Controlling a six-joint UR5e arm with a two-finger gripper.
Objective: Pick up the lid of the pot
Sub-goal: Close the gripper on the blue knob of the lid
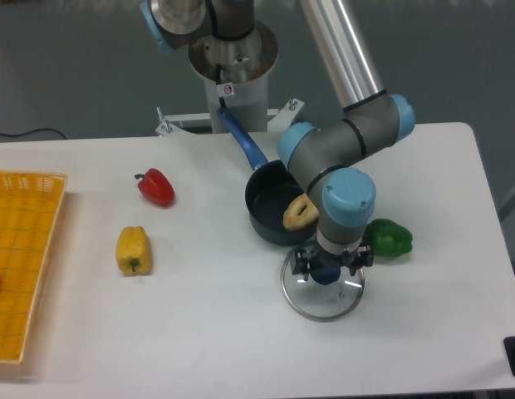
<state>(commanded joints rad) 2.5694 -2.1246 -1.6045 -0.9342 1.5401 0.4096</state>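
The pot lid (322,301) is a round glass disc with a metal rim and a dark blue knob (326,273). It lies flat on the white table just in front of the dark blue pot (270,208). My gripper (327,266) points straight down over the lid's centre. Its black fingers (302,264) stand spread on either side of the knob, low near the glass. The jaws look open, with a gap between them and the knob.
A green pepper (389,238) lies right of the lid, close to the arm. A yellowish object (300,214) rests on the pot's rim. A red pepper (157,186) and a yellow pepper (133,249) lie to the left. An orange basket (25,266) stands at the far left.
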